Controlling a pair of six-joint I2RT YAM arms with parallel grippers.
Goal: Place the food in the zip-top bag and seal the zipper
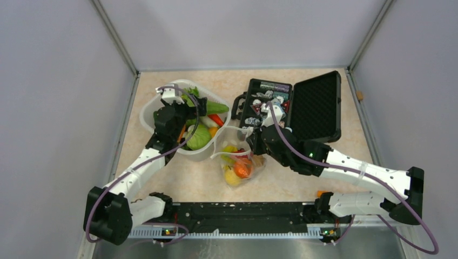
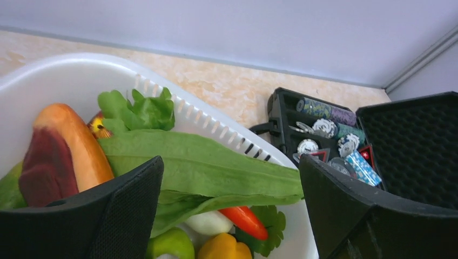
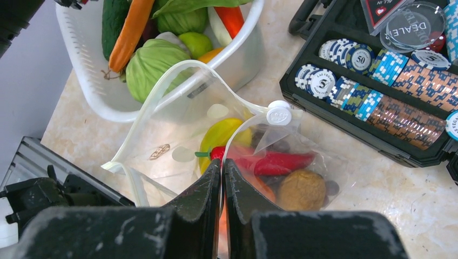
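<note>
Over the white basket, the left claw stands spread above a green leaf; beside the basket, the right claw pinches the rim of the part-filled bag. We judge loading underway: next, grip the leaf.

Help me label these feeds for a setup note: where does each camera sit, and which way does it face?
Top: above and behind, looking down on the table; left arm and right arm show.
Left wrist: on the left gripper, low over the basket, facing the far wall and case; open fingers show.
Right wrist: on the right gripper, looking down at the bag; shut fingers pinch its rim.
Shared: both wrist views catch the basket and case.
</note>
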